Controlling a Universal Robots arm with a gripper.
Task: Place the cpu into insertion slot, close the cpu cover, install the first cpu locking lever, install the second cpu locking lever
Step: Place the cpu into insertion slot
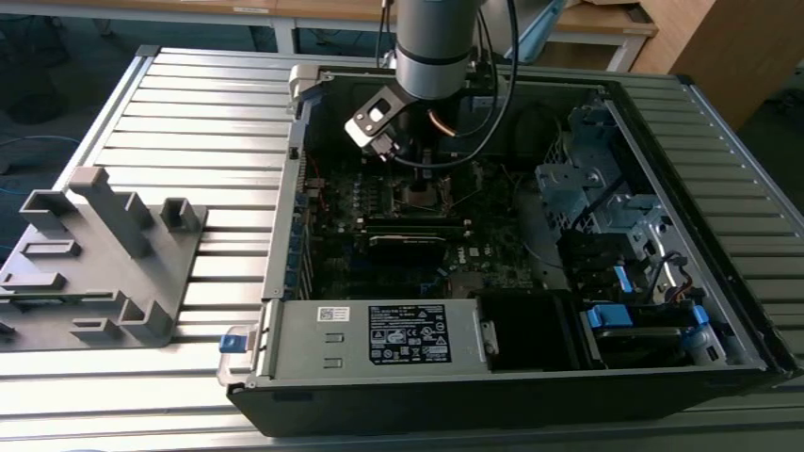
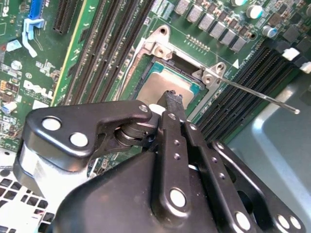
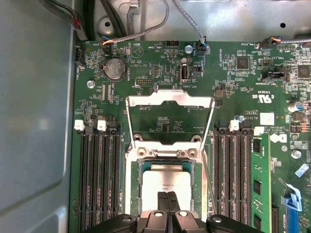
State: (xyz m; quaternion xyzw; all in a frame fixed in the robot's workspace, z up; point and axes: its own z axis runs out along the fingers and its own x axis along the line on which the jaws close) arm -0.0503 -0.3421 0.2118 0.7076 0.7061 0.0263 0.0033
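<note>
Between banks of memory slots [image 3: 99, 179], the cpu [image 3: 165, 180] lay in the insertion slot [image 3: 132, 189] under jaws pressed together, the cpu cover [image 3: 170, 98] tilted up open and a thin lever [image 2: 257, 94] jutting alongside.

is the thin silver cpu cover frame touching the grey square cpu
Apart: in the first wrist view the cpu cover stands tilted open, clear of the cpu.

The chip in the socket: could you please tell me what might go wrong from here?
The shut fingers sit right over the chip, which lies in the socket; pressing down or sideways could shift it or bend contacts.
The cover stands open at the socket's edge, and the thin lever juts out beside it; the arm could snag either.
</note>
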